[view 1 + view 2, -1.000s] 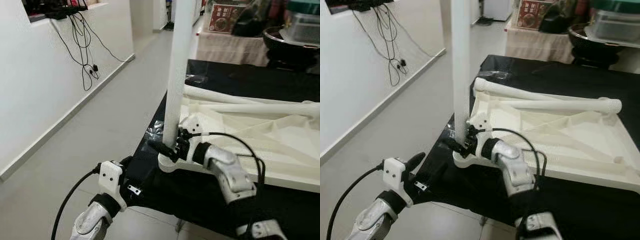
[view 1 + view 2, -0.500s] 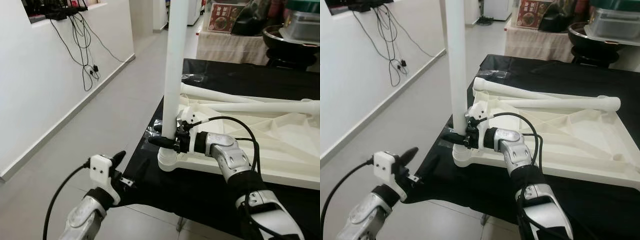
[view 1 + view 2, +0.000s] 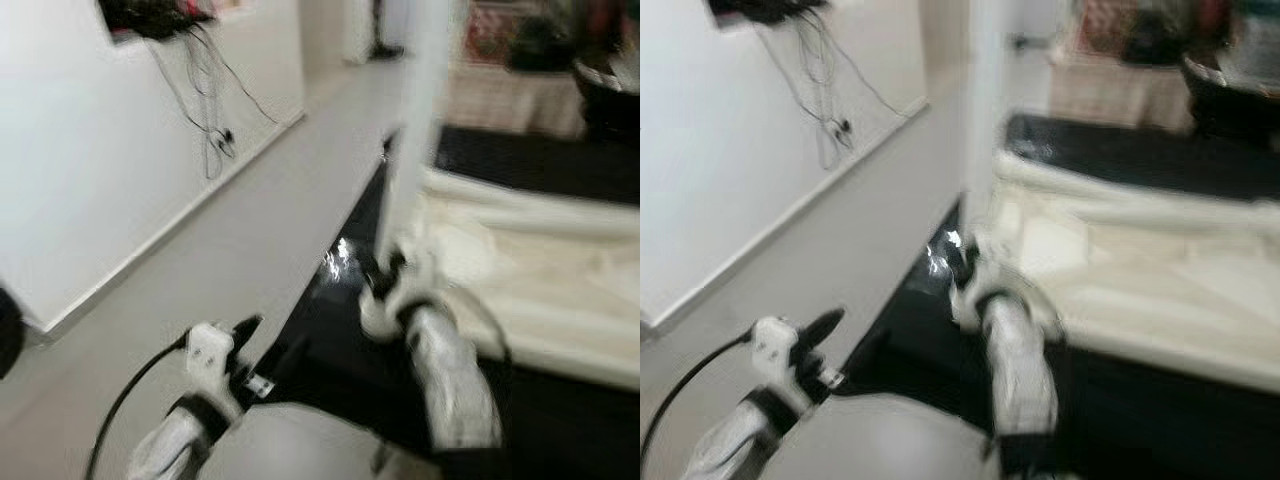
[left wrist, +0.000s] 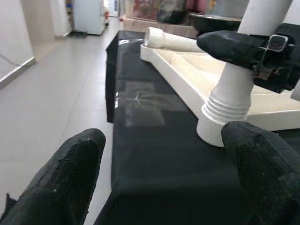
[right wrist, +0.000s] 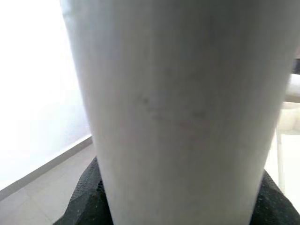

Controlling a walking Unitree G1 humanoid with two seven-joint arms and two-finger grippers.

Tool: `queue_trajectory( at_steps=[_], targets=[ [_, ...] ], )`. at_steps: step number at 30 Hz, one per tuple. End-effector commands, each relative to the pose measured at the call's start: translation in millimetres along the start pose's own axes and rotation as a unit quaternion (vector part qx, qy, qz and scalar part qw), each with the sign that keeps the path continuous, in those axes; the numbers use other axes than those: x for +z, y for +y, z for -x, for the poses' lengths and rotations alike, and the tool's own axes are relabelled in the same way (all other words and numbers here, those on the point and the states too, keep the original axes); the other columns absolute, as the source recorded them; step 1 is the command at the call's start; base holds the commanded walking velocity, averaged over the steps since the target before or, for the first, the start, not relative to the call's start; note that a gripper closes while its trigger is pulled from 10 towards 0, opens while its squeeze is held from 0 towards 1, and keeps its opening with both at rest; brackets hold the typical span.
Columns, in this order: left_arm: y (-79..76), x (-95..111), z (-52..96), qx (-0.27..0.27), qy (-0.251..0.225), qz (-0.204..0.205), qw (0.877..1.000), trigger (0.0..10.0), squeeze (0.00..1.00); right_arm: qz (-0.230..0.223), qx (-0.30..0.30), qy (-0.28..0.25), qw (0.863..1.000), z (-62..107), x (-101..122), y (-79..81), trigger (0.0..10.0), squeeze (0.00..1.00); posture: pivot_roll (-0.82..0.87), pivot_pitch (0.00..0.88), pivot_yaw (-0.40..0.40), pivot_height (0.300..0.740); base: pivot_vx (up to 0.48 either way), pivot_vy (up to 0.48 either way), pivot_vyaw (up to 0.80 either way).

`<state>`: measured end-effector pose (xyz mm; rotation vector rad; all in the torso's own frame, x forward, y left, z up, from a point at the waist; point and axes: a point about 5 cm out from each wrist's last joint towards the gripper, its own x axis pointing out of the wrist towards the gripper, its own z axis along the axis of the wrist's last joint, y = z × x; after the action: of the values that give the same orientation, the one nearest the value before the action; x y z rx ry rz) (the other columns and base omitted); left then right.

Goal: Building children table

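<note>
One upright white plastic table leg (image 4: pixel 262 18) seated at near-left corner of overturned white tabletop (image 4: pixel 197 70), pinched by right gripper (image 5: pixel 178 206); left gripper (image 4: pixel 164 164) spread nearby (eye views blurred). Next: probably twisting tight.

I read this as a lived-in home. I see a white wall (image 3: pixel 90 150) with a skirting board, loose cables (image 3: pixel 205 120) hanging from a ledge, and a pale tiled floor (image 3: pixel 250 230) running down a hallway. My desk (image 4: pixel 154 154) wears a black cloth. Behind it stands a cloth-covered side table (image 4: pixel 150 23) with a dark bowl (image 4: pixel 213 21) and boxes.
</note>
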<state>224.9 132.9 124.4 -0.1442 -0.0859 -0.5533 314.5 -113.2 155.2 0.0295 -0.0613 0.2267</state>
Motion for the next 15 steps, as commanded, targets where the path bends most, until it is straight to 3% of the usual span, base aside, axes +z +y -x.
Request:
queue_trajectory(
  at_steps=[1,4,5,6,7,8,9,10,12,14,15],
  targets=[
    [0.0,-2,-3.9,-0.012,0.007,0.003,1.000,10.0,0.00,-0.011,0.016,0.072,0.997,1.4,-28,4.8,0.0,0.00,-0.01,0.105,0.047,0.740,0.000,0.000,0.00],
    [-0.1,-2,-5.7,-0.013,0.006,0.002,1.000,10.0,0.00,-0.004,0.024,0.068,0.997,-1.3,-27,7.3,0.0,0.00,-0.01,0.105,0.047,0.740,0.000,0.000,0.00],
    [-0.3,-2,-7.2,-0.014,0.004,0.002,1.000,10.0,0.00,0.000,0.037,0.066,0.997,-4.5,-25,10.2,1.6,0.00,-0.01,0.100,0.043,0.740,0.000,0.000,0.00],
    [-0.3,-2,-7.2,-0.014,0.004,0.002,1.000,10.0,0.00,0.000,0.037,0.066,0.997,-4.5,-25,10.2,1.6,0.00,-0.01,0.100,0.043,0.740,0.000,0.000,0.00],
    [0.5,-1,-7.2,-0.010,0.001,0.004,1.000,10.0,0.00,0.000,0.055,0.059,0.997,-7.8,-22,12.6,10.0,0.00,-0.01,0.097,0.043,0.740,0.000,0.000,0.00],
    [0.3,0,-8.0,-0.007,-0.004,0.005,1.000,10.0,0.00,-0.011,0.098,0.047,0.994,-10.1,-15,18.9,10.0,0.94,0.00,0.091,0.038,0.740,0.000,0.000,0.00],
    [0.3,0,-8.0,-0.007,-0.004,0.005,1.000,10.0,0.00,-0.011,0.098,0.047,0.994,-10.1,-15,18.9,10.0,0.94,0.00,0.091,0.038,0.740,0.000,0.000,0.00],
    [-0.4,2,-9.0,-0.008,-0.007,0.005,1.000,10.0,0.00,-0.013,0.150,0.037,0.988,-11.9,-10,25.0,10.0,1.00,0.00,0.092,0.037,0.740,0.000,0.000,0.00],
    [-0.4,2,-9.0,-0.008,-0.007,0.005,1.000,10.0,0.00,-0.013,0.150,0.037,0.988,-11.9,-10,25.0,10.0,1.00,0.00,0.092,0.037,0.740,0.000,0.000,0.00],
    [-4.3,3,-10.5,-0.018,-0.006,0.003,1.000,10.0,0.00,-0.005,0.272,0.023,0.962,-14.1,3,32.9,10.0,1.00,-0.01,0.098,0.044,0.740,0.000,0.000,0.00],
    [-6.1,4,-10.9,-0.021,-0.006,0.004,1.000,10.0,0.00,0.004,0.331,0.022,0.943,-14.2,7,33.9,10.0,0.09,-0.01,0.100,0.044,0.740,0.000,0.000,0.00]
  ],
)
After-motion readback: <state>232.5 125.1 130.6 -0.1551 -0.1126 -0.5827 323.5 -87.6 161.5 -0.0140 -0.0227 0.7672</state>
